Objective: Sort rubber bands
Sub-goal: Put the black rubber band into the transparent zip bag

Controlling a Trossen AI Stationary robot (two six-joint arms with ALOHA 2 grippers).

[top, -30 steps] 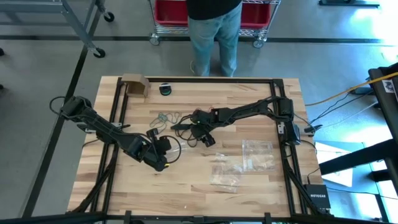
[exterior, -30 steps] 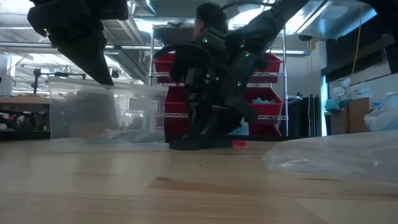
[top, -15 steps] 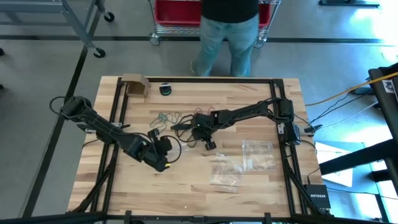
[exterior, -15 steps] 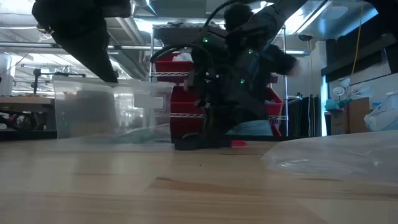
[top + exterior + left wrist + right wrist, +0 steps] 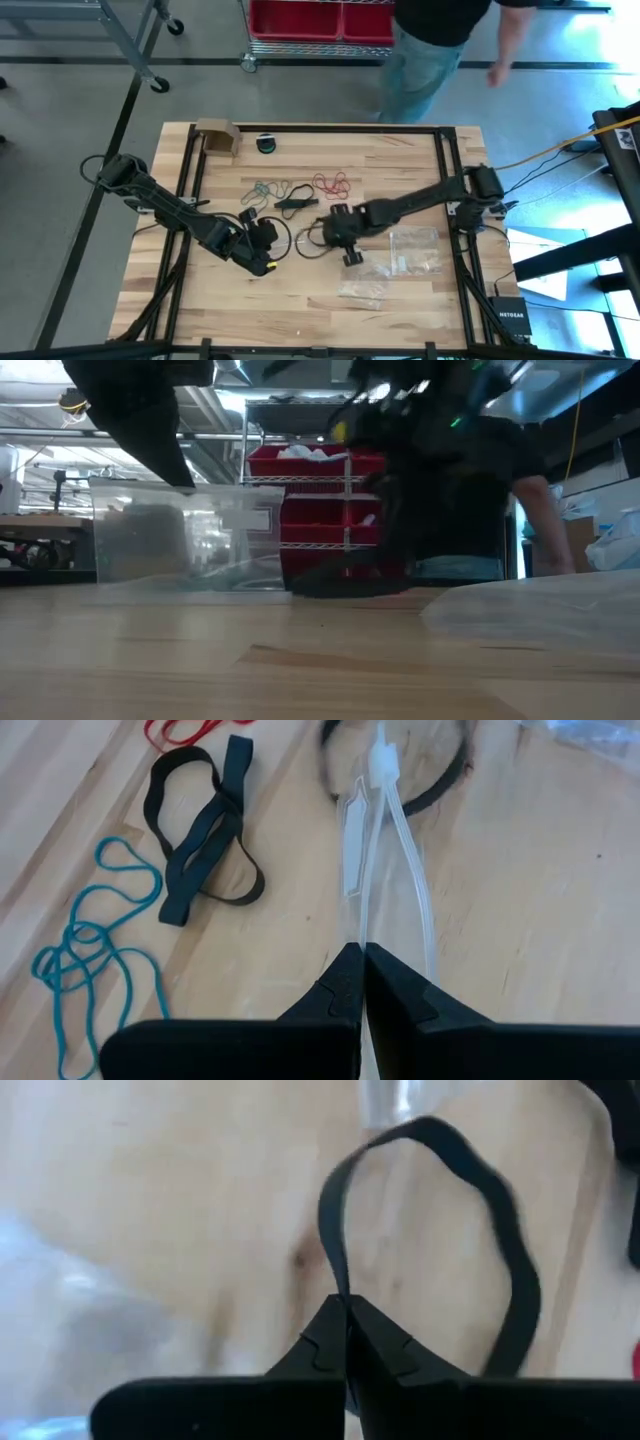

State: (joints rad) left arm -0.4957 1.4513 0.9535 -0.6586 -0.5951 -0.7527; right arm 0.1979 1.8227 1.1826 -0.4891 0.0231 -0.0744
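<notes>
Right tool: the right tool [image 5: 318,238] sits near the middle of the wooden tabletop [image 5: 400,300], its fingers pinched tight on the wide black rubber band loop [image 5: 480,1230], which bows out ahead of it.
Left tool: the left tool [image 5: 362,960] is clamped on the lip of a clear plastic zip bag [image 5: 385,850], with the bag mouth pointing toward the black loop.
Other bands: a knot of flat black bands [image 5: 292,201], a thin teal cluster [image 5: 266,188] and a red cluster [image 5: 332,183] lie loose on the tabletop beyond both tools.
Containers: the held bag looks empty from here; more clear zip bags [image 5: 412,250] lie flat beside the right arm, contents too faint to tell.
Risk, slip: the grip takes only one thin edge of the floppy loop, so it may pull free if it snags.
Risk, bag: the limp mouth may sag closed, and the loop could catch on its lip instead of going in.
Bystander: a person [image 5: 440,40] stands beyond the far edge.
</notes>
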